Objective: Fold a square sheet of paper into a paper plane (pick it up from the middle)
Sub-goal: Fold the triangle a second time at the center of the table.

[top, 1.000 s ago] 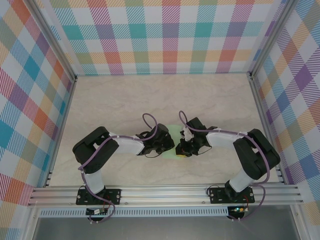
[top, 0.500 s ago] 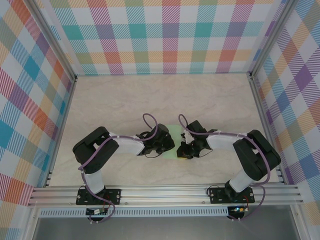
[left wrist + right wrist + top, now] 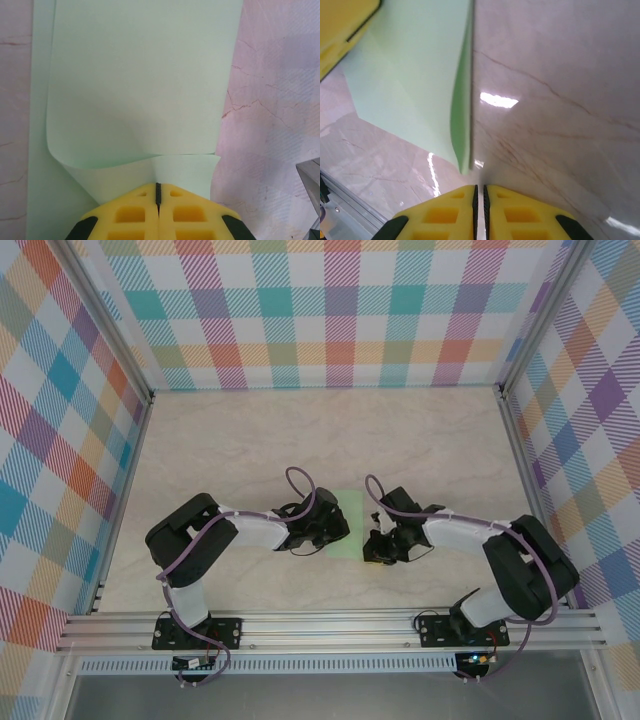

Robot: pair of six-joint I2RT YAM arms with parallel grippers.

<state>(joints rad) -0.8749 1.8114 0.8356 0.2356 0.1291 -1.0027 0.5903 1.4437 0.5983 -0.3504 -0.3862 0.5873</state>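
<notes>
The square sheet of paper [image 3: 352,508] is pale mint-green and lies on the table between the two arms. In the left wrist view its near edge [image 3: 165,172] curls up off the flat layer [image 3: 140,75] and runs into the closed yellow fingers. My left gripper [image 3: 158,192] is shut on that edge and sits at the sheet's left side [image 3: 336,530]. My right gripper [image 3: 479,192] is slightly open with nothing in it, just short of the paper's raised folded edge [image 3: 462,125]. From above, the right gripper [image 3: 373,548] is beside the sheet's near right corner.
The marble-patterned tabletop [image 3: 250,440] is walled by checkered panels. An aluminium rail [image 3: 330,625] runs along the near edge, and a corner of it shows in the right wrist view [image 3: 340,210]. A left finger [image 3: 340,30] shows at that view's top left.
My right gripper has drawn back off the paper, toward the right and the near edge. The left gripper has kept its place on the sheet.
</notes>
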